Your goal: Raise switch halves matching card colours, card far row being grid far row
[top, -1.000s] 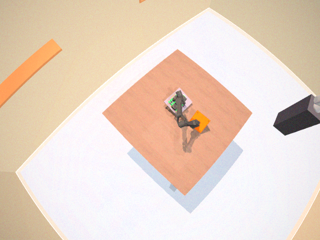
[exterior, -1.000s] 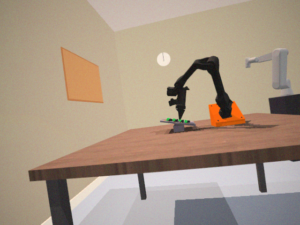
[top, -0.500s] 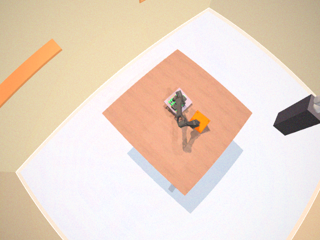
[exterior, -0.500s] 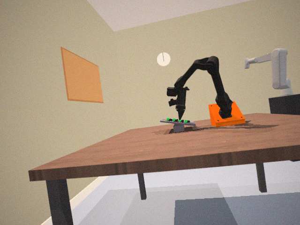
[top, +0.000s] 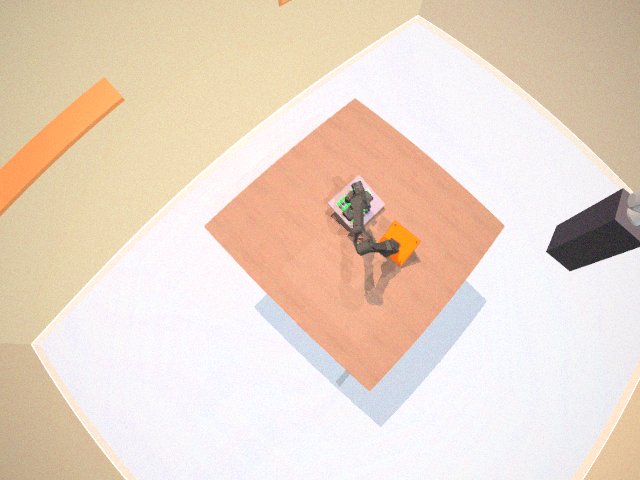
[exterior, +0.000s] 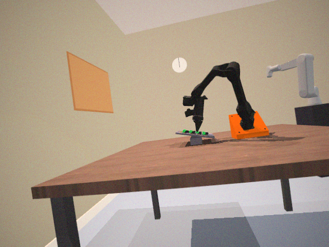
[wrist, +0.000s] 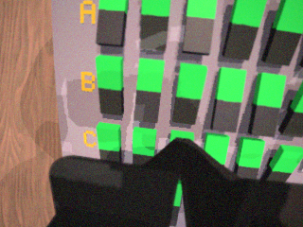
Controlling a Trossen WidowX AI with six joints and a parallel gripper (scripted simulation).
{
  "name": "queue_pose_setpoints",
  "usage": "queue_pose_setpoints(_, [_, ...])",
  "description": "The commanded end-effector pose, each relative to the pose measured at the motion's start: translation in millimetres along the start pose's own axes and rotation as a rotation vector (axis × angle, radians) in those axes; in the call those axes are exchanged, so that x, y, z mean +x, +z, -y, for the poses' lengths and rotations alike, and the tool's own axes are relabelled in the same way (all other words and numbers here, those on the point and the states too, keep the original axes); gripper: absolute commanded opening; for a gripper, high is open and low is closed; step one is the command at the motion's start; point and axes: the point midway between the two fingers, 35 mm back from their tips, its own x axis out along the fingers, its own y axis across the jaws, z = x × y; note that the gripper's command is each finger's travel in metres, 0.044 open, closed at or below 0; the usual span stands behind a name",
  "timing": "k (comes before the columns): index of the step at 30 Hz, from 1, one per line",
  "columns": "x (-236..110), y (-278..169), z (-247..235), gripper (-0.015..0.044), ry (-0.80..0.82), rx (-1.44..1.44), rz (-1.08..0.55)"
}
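The grey switch panel stands on a small block on the wooden table. It carries rows of rocker switches, each with a green half and a dark grey half. In the wrist view the rows are lettered A, B and C. My gripper is shut and empty. It points straight down, close above the third switch of row C. Its fingers hide the near halves of row C. The first switch of row B lies to its upper left. I cannot make out the card in any view.
The arm's orange base plate sits on the table beside the panel. A dark cabinet with a white arm stands off the table to the right.
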Motion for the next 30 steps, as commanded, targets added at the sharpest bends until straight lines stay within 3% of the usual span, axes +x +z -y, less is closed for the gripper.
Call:
queue_pose_setpoints(1, [2,-1,0,0.0000,0.005,0.006,-0.002])
queue_pose_setpoints(13, [3,-1,0,0.0000,0.005,0.006,-0.002])
queue_pose_setpoints(19, [-60,-3,1,0.0000,0.002,0.007,0.021])
queue_pose_setpoints(26, [-63,-5,-1,0.0000,0.002,0.007,0.022])
queue_pose_setpoints(30, [-63,-37,-27,0.0000,0.003,0.009,0.020])
